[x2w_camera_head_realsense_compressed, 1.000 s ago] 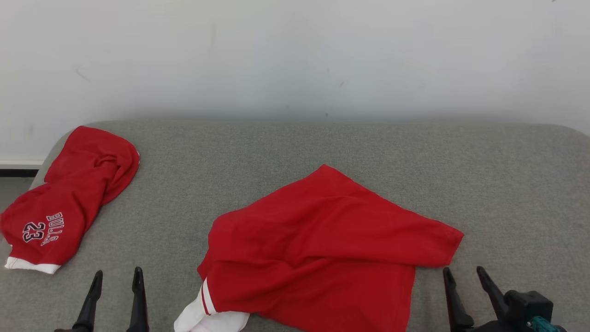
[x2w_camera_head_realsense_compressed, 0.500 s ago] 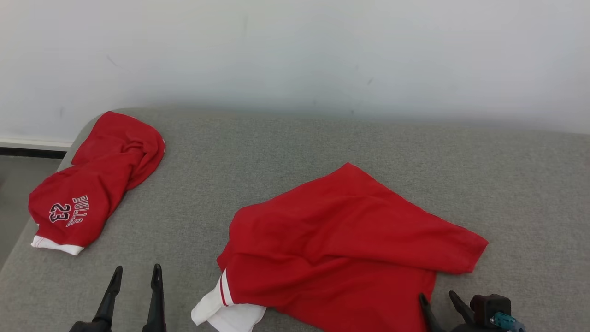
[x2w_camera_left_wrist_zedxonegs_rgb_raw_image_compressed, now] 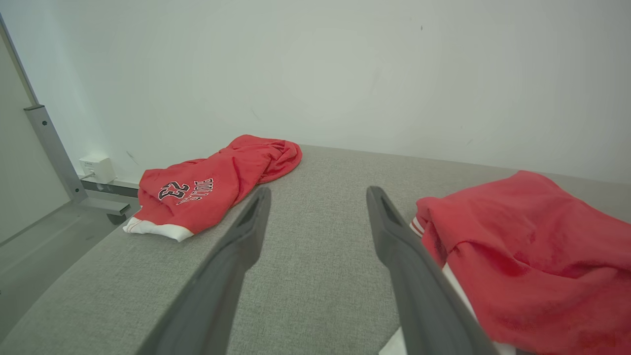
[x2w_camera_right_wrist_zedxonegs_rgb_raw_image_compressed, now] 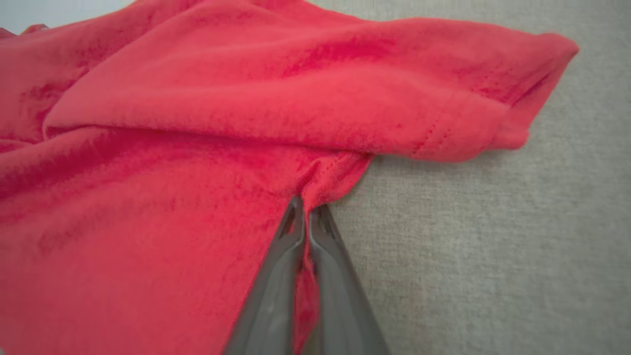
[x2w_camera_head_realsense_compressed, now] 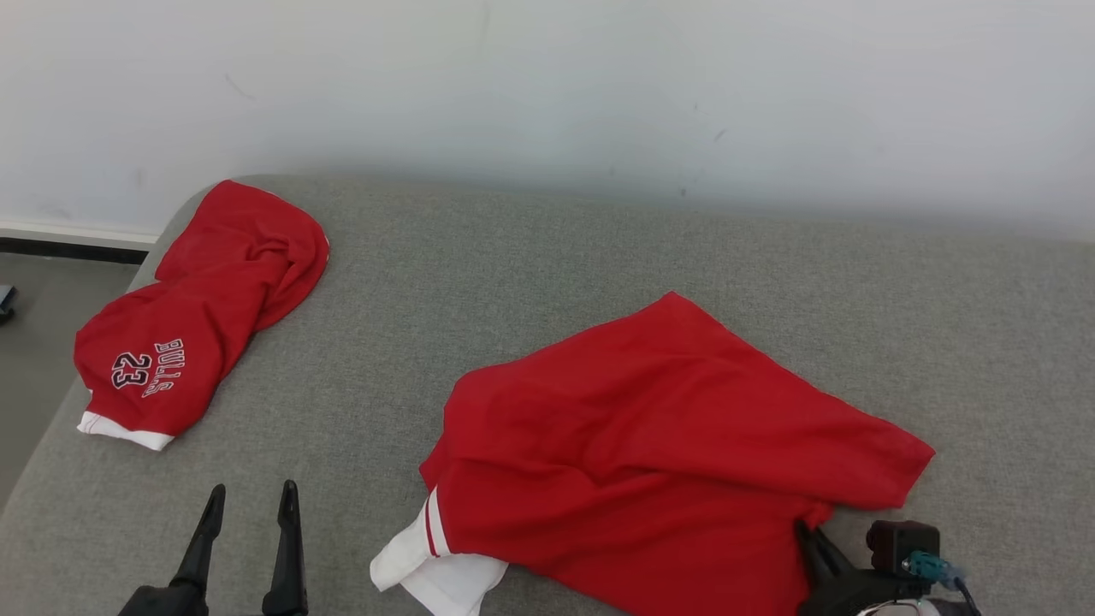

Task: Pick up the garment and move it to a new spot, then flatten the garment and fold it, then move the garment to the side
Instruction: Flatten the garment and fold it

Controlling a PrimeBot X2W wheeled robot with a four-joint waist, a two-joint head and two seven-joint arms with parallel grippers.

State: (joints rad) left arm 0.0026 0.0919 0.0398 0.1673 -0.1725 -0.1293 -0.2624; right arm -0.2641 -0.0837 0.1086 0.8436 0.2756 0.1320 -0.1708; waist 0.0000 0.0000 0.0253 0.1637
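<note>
Garment (x2w_camera_head_realsense_compressed: 667, 445), red and rumpled on the grey cushion (x2w_camera_head_realsense_compressed: 530, 257), is pinched at its near right edge by the right gripper (x2w_camera_right_wrist_zedxonegs_rgb_raw_image_compressed: 306, 211), jaws closed on the cloth. The left gripper (x2w_camera_head_realsense_compressed: 253, 489) hovers open nearby; another red jersey (x2w_camera_head_realsense_compressed: 201, 316) lies far left.

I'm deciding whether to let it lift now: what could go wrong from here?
The right gripper is shut on just a small pucker at the edge of the red garment; it may slip out on lifting.
The left gripper is open, off the cloth, so a one-handed lift could bunch it more.
</note>
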